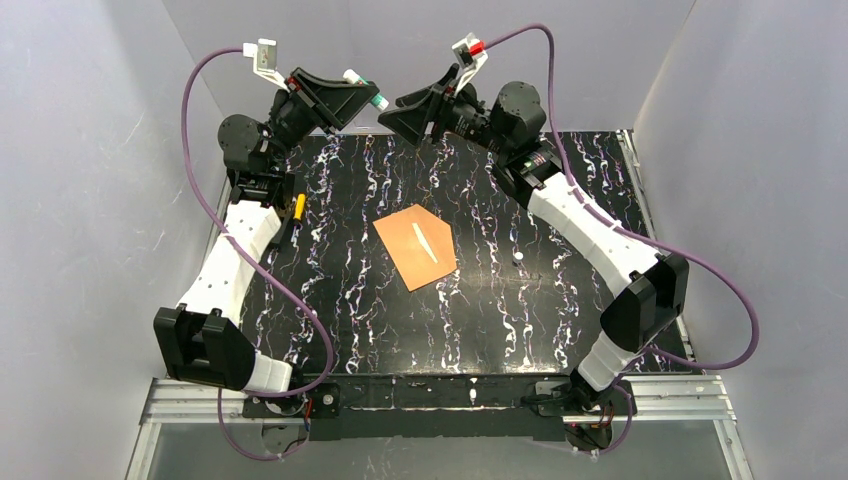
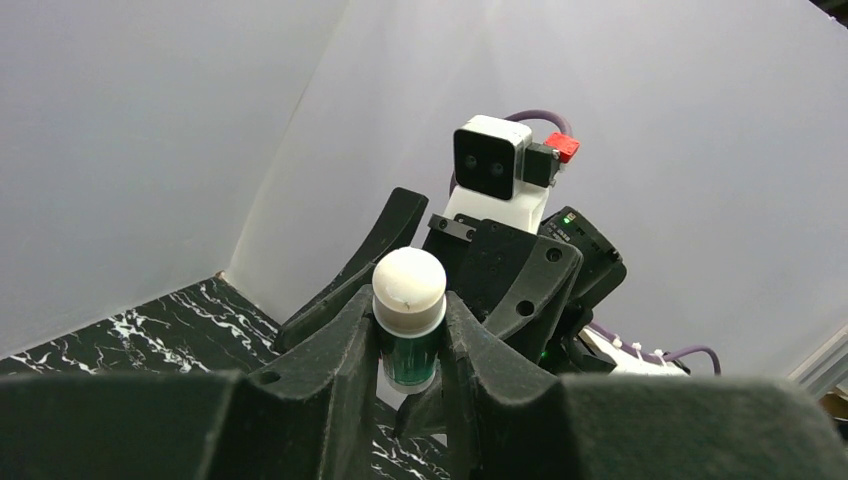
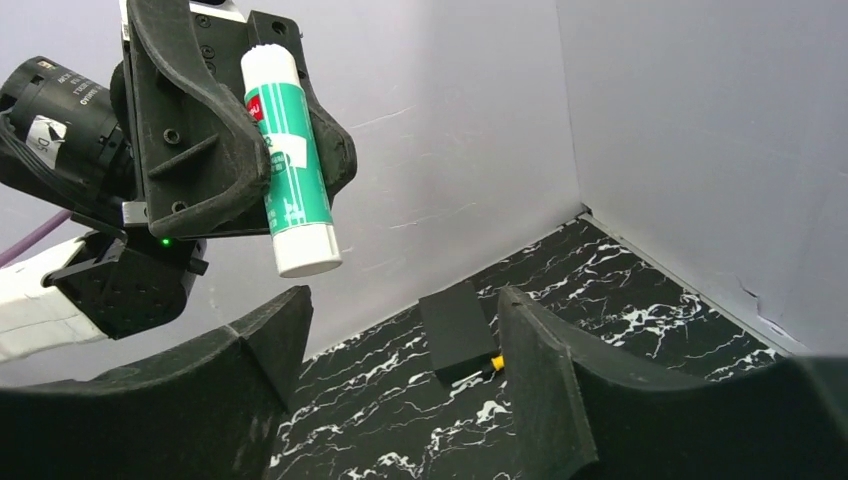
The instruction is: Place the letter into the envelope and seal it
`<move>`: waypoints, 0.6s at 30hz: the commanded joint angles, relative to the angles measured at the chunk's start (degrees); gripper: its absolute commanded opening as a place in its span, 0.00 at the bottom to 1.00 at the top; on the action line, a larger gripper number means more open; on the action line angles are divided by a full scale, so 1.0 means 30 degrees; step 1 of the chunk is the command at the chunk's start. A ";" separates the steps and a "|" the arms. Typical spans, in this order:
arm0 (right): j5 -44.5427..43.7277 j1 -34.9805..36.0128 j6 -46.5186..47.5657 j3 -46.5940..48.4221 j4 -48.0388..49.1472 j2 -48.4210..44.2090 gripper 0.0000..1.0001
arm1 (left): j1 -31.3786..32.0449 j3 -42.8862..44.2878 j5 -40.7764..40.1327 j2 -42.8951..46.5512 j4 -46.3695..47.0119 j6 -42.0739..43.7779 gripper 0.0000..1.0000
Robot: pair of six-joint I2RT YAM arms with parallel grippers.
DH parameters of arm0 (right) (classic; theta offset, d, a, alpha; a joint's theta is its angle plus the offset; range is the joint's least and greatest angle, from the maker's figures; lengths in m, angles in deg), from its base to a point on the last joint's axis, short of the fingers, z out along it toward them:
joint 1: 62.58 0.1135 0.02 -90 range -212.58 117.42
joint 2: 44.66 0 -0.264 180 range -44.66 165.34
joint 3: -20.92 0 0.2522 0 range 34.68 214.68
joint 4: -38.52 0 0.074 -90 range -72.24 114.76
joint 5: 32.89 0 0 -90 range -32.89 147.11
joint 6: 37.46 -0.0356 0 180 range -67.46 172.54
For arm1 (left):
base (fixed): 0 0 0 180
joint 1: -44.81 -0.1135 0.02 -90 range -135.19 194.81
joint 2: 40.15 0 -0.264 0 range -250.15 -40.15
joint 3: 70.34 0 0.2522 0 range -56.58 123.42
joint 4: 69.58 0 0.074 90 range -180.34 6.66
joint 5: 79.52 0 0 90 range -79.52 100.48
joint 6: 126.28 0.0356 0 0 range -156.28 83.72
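Orange-brown kraft paper marks the envelope (image 1: pixel 412 255), which lies flat near the middle of the black, white-veined table (image 1: pixel 540 330). It is turned at an angle, with its pointed end toward the far side. A thin pale strip (image 1: pixel 425 243) lies across its upper face. Whether the letter is inside cannot be told from any view.

Both arms are raised over the far part of the table, well apart from the envelope. The left gripper (image 2: pixel 410 305) is clenched on a green-and-white glue stick (image 3: pixel 290 165), with a finger pressing on each side of the tube. Seen from the right wrist, the stick hangs slightly tilted with its wider white end lowest. The right gripper (image 3: pixel 400 315) faces the stick from just to its right. Its jaws are spread wide with nothing between them, and it touches nothing.

A small white object (image 1: pixel 518 258) sits on the table to the right of the envelope, apart from it. Close to the left wall lies a dark flat card (image 3: pixel 457 328), with a yellow item (image 3: pixel 495 362) touching one of its corners.
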 commanded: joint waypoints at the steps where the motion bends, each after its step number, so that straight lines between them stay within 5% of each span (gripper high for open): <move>1: -0.0461 0.0107 0.1252 0.1194 0.0257 0.0042 0.73 | -0.0030 0.0003 -0.0013 0.0509 0.0428 -0.0255 0.00; 9: 0.1310 0.0143 -0.0097 0.1954 0.1759 0.0821 0.79 | -0.0030 -0.0122 0.0045 0.0484 0.0428 -0.0395 0.00; 18: 0.1550 0.0157 -0.0529 0.1538 0.3402 0.0690 0.75 | -0.0030 -0.0155 0.0120 0.0426 0.0428 -0.0486 0.00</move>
